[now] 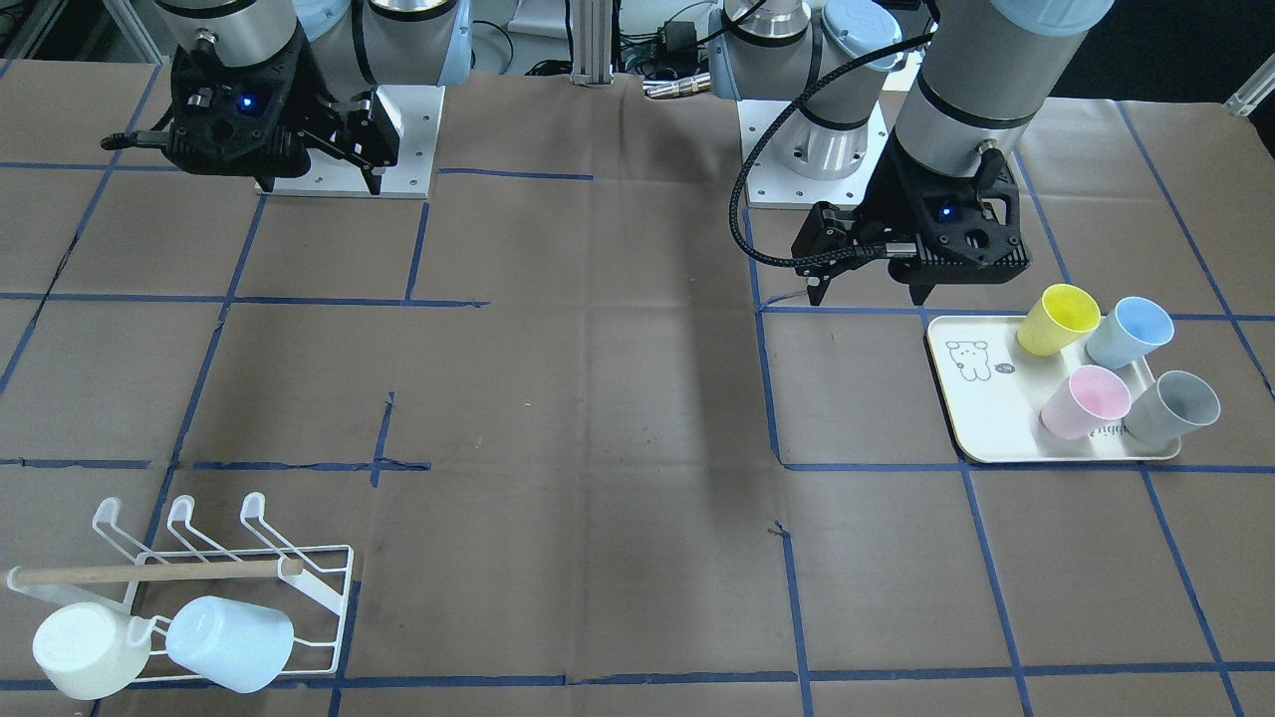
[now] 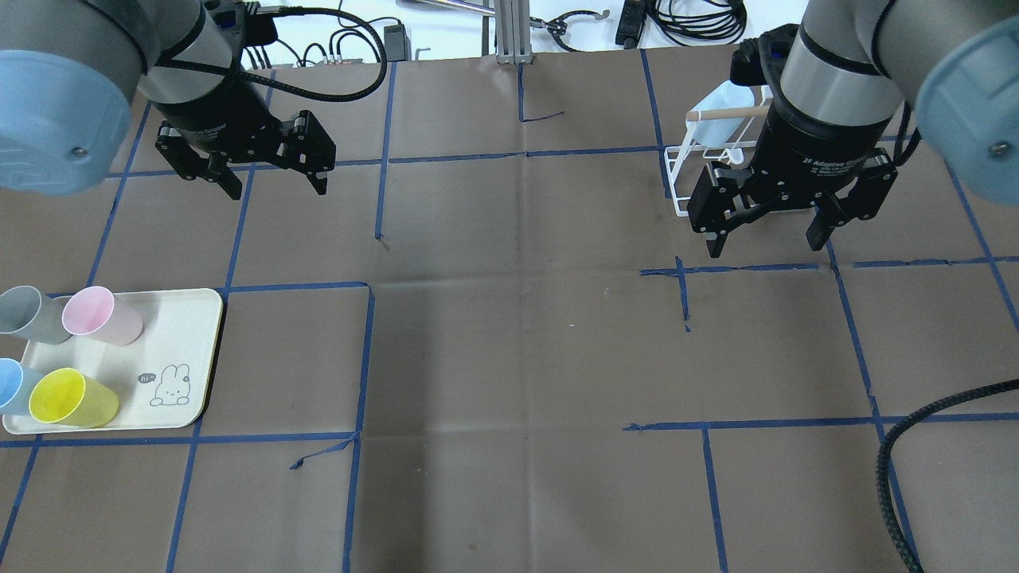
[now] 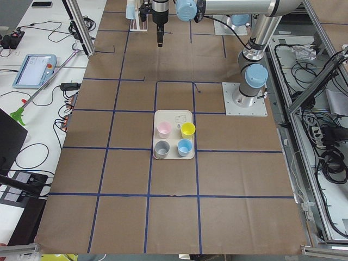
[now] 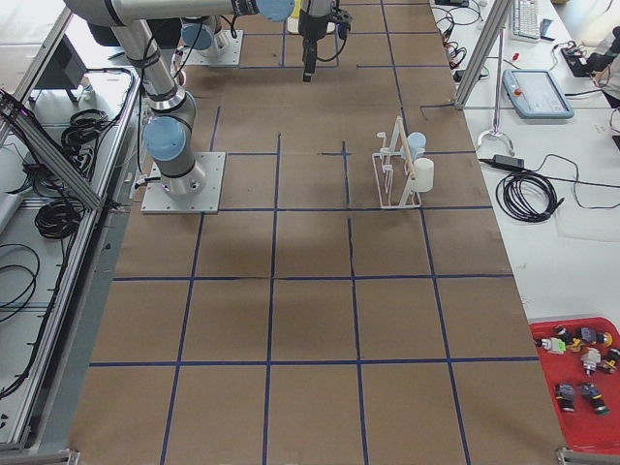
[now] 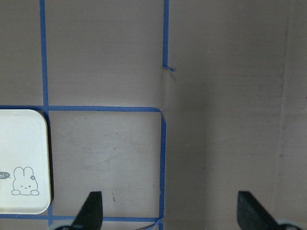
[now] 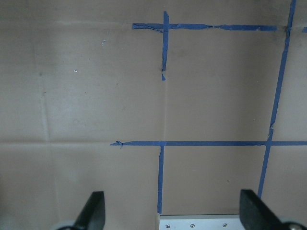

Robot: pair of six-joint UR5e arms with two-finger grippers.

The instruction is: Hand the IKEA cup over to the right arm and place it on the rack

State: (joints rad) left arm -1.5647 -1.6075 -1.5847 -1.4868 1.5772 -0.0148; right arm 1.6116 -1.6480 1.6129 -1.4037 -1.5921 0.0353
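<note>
Several cups stand on the cream tray (image 1: 981, 418): yellow (image 1: 1058, 319), blue (image 1: 1129, 332), pink (image 1: 1086, 400) and grey (image 1: 1173, 406). My left gripper (image 2: 279, 191) hangs open and empty above the table, a short way beyond the tray (image 2: 183, 334); its wrist view shows only the tray corner (image 5: 24, 163). My right gripper (image 2: 763, 245) is open and empty too, hovering high above the table, well away from the rack (image 2: 677, 179). The white wire rack (image 1: 319, 588) holds a white cup (image 1: 85, 647) and a pale blue cup (image 1: 229, 642) under its wooden dowel (image 1: 149, 573).
Brown paper with a blue tape grid covers the table. The arms' white base plates (image 1: 403, 139) sit at the robot's side. A thick black cable (image 2: 915, 446) loops in at the near right. A red tray of small parts (image 4: 581, 387) lies off the table.
</note>
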